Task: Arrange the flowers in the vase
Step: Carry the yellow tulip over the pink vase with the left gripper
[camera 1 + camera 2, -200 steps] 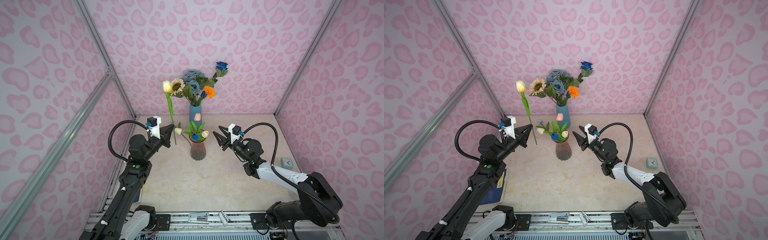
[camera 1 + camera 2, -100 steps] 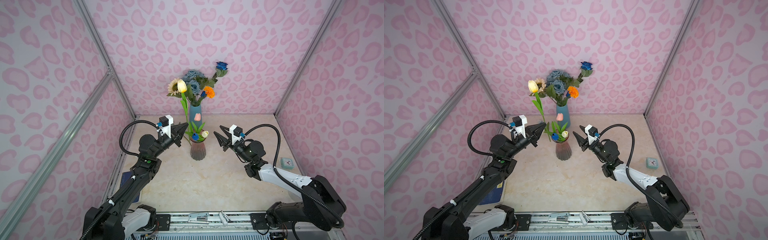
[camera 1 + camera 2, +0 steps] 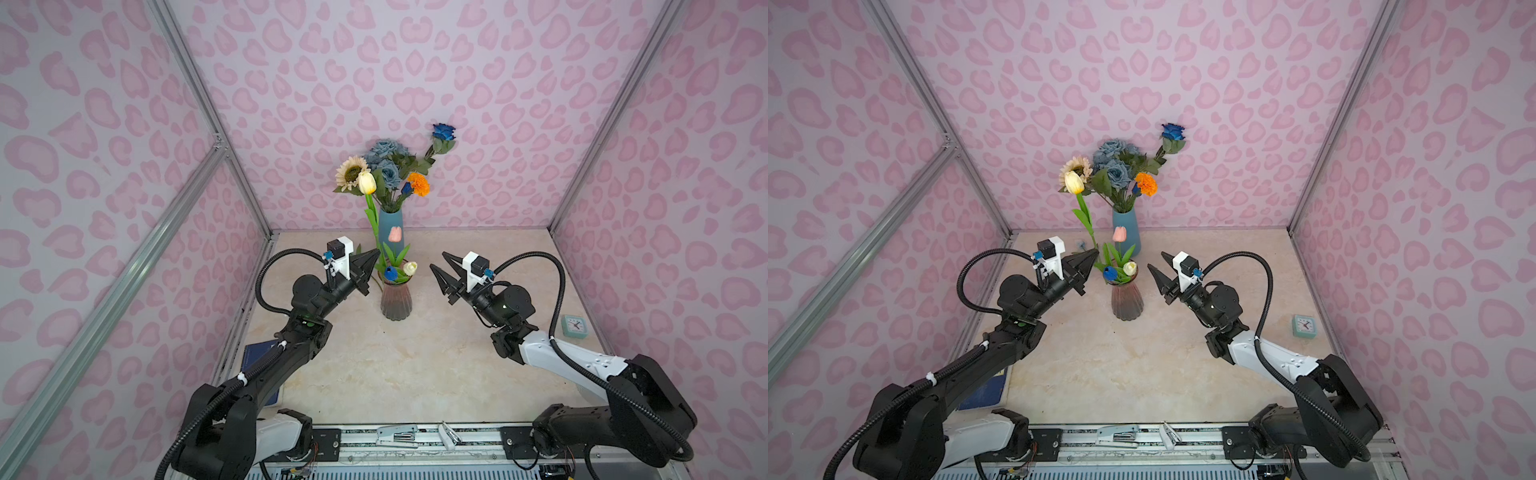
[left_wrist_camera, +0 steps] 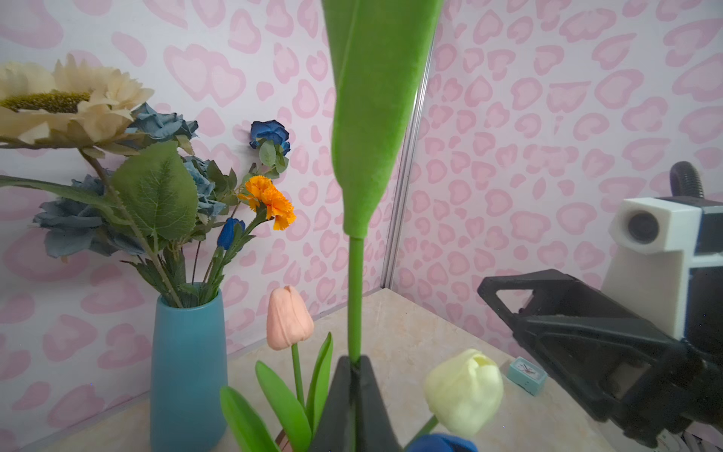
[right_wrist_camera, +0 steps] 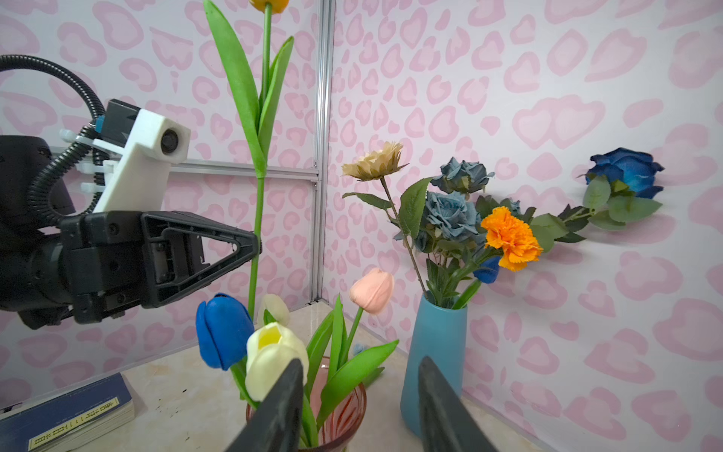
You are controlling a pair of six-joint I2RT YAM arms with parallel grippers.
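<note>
My left gripper [image 3: 374,259] [image 4: 355,362] is shut on the green stem [image 4: 355,297] of a yellow tulip [image 3: 367,183] [image 3: 1073,182], which it holds upright just left of the pink ribbed glass vase [image 3: 395,301] [image 5: 344,415]. The stem's lower end drops behind the blue tulip [image 5: 223,330] and is hidden there. In that vase stand the blue tulip, a cream tulip [image 5: 274,352] and a pink tulip [image 5: 371,289]. To the vase's right my right gripper [image 3: 438,261] [image 5: 360,362] is open and empty, pointing at it.
A blue vase [image 3: 390,226] at the back wall holds a cream sunflower [image 3: 351,171], dusty-blue roses [image 3: 388,168], an orange marigold [image 3: 419,183] and a bright blue rose [image 3: 444,131]. A blue book [image 3: 259,353] lies under the left arm. A small clock [image 3: 575,325] sits far right.
My left gripper has carried the yellow tulip to the right, from well left of the pink vase to right beside it. The right arm has barely moved.
</note>
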